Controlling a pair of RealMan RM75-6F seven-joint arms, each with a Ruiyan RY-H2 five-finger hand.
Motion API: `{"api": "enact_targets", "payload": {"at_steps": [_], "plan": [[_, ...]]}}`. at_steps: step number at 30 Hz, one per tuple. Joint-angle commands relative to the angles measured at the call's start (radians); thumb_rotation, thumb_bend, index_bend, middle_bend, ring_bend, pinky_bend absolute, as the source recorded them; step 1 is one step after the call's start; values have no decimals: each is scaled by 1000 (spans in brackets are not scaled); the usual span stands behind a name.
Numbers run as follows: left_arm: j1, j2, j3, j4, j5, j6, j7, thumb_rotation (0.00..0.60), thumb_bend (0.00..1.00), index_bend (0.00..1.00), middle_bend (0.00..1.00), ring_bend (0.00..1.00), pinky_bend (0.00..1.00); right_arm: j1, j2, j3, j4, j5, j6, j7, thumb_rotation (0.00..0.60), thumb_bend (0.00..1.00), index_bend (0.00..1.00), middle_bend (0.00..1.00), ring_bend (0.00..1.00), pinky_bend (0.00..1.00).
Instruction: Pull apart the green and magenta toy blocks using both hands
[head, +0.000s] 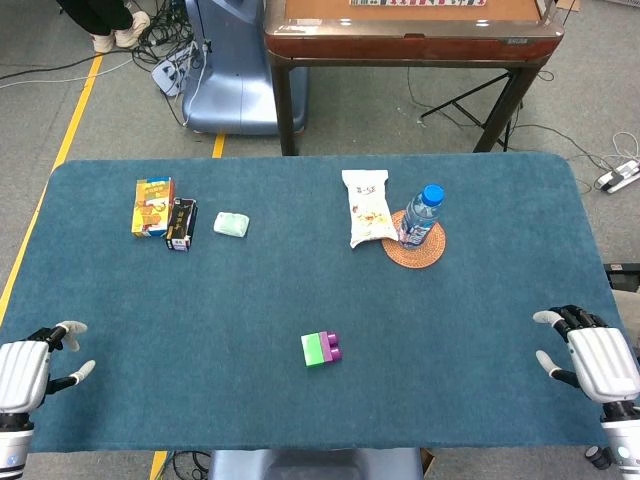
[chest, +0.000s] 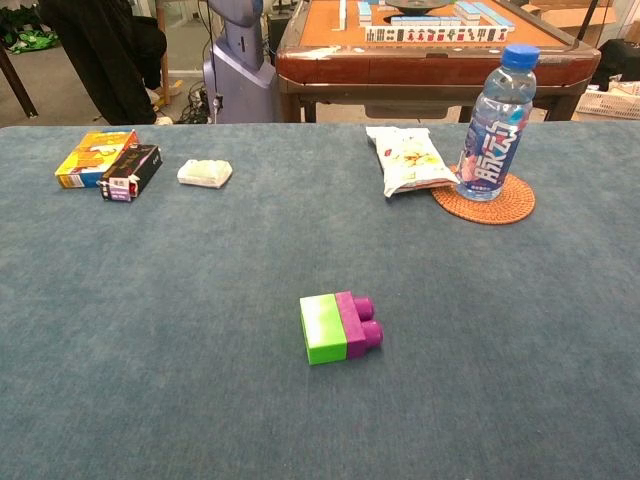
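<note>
Green block (head: 313, 349) and magenta block (head: 331, 346) joined, midway between hands. Left hand (head: 28, 371) and right hand (head: 598, 360) empty, fingers spread, well apart from blocks.

The head view looks steeply down from high above the near edge of the table (head: 300, 260), taking in the whole top, with floor toward 12 o'clock. The chest view sits low and closer, facing 12 o'clock across the cloth. Both share the joined blocks (head: 321, 348) (chest: 338, 326) and the bottle (head: 421, 216) (chest: 496, 122).
</note>
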Motion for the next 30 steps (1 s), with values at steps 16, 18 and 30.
{"api": "enact_targets", "payload": {"at_steps": [16, 18, 30], "plan": [[16, -5, 19, 25, -8, -10, -11, 600, 53, 483, 564, 545, 728, 121, -130, 70, -5, 2, -98, -35, 600, 198, 358, 794, 805, 857], [17, -9, 18, 34, -13, -13, -22, 600, 53, 482, 564, 545, 728, 147, -156, 80, -24, 21, -135, -74, 600, 145, 358, 871, 876, 920], [17, -17, 22, 74, -4, -16, -57, 600, 53, 482, 564, 545, 728, 280, -366, 121, -36, 196, -318, -289, 600, 0, 178, 998, 1000, 1000]]}}
